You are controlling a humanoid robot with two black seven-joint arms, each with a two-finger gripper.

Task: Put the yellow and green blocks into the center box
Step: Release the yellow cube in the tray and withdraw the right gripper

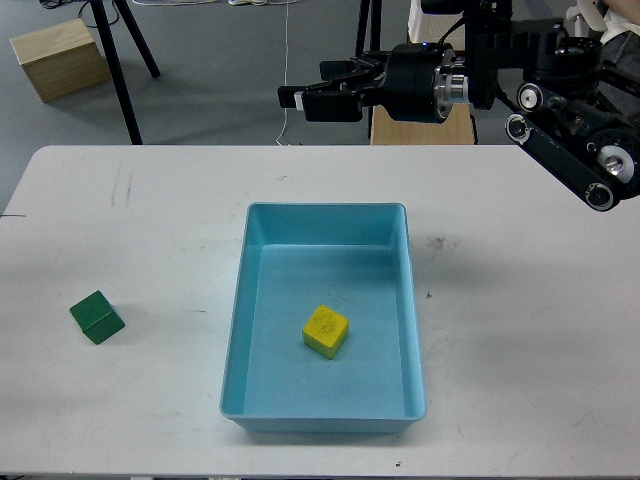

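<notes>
One block placed: half done.
Table: white flat tabletop (520, 340).
Tray: shallow light-blue plastic rectangular box (232, 350) lay central, long axis running away from the robot.
Right gripper (300, 100): raised beyond the far edge, fingers wide open, empty.
Yellow cube (326, 331): sat inside tray, turned diagonal.
Green cube (97, 318): sat on table, well left of tray, corner-on.
Risk: rotated faces could slip in grasp.

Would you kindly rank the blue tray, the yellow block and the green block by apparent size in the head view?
1. Blue tray, by far the largest.
2. Yellow block and green block: they look about alike, so I won't rank them.
</notes>
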